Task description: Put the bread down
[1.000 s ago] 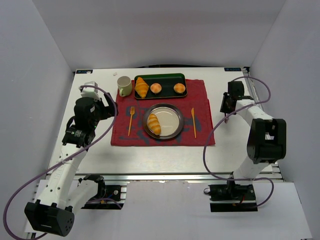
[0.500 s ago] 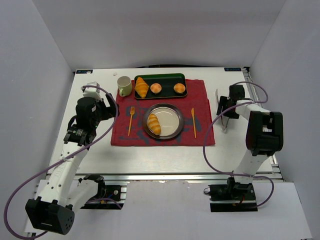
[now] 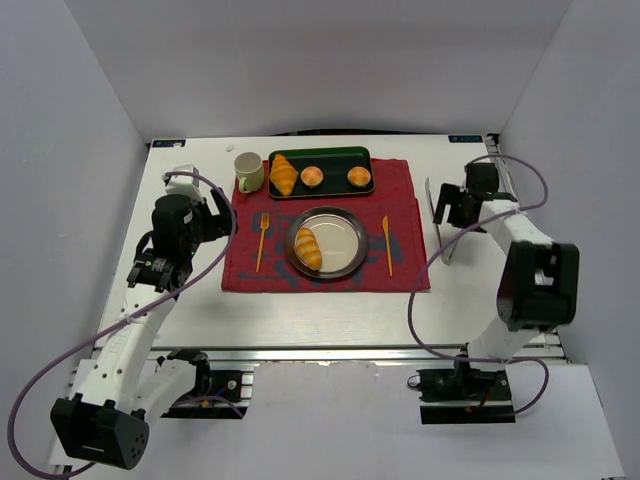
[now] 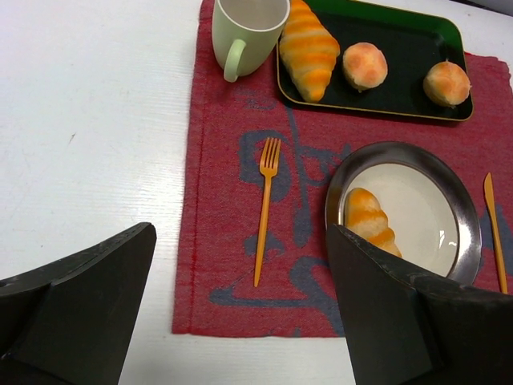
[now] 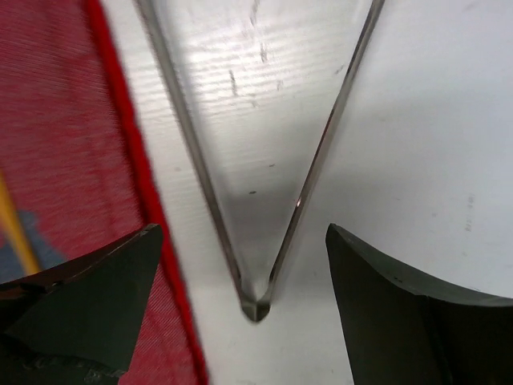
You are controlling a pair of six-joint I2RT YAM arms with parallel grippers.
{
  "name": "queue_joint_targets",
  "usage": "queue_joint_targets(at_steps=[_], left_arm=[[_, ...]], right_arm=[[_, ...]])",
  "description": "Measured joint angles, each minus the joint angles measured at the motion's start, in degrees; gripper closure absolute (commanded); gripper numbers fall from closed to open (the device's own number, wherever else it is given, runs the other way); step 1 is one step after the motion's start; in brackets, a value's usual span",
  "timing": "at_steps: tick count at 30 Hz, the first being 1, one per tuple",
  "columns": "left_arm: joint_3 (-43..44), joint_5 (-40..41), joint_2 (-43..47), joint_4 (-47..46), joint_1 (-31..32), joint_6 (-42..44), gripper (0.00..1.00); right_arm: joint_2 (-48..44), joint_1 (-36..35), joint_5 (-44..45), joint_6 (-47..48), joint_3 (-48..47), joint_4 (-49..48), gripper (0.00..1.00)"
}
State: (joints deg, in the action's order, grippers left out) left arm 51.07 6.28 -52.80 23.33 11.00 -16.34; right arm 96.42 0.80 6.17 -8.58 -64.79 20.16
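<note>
The right gripper has sprung wide over the metal tongs lying on the tabletop, so a low retreat could snag them; the left gripper gapes empty too.

Two round orange buns; one each of slim ridged golden roll, wider croissant, pale-green mug, round steel plate, green tray, orange fork, orange knife.

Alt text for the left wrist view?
The bread lies at the left of a metal plate on a red mat, an orange fork to its left. Beyond are a mug and a dark tray holding a croissant and two buns; the open left gripper frames the bottom.
</note>
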Motion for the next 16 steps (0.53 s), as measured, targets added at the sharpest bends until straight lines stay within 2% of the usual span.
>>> queue_joint_targets(at_steps=[4,10,16], left_arm=[[0.5,0.4,0.0,0.7,0.0,0.1,0.02],[1.5,0.6,0.0,1.1,0.0,0.2,0.02],[1.5,0.6,0.1,1.1,0.0,0.0,0.02]], right_arm=[[-12.0,0.0,-1.9,-0.7,-0.2,2.8,0.11],[-29.2,0.0,-10.3,-4.7,1.6,5.0,0.11],[-38.4,0.0,-14.0,-5.0,6.7,5.8,0.10]])
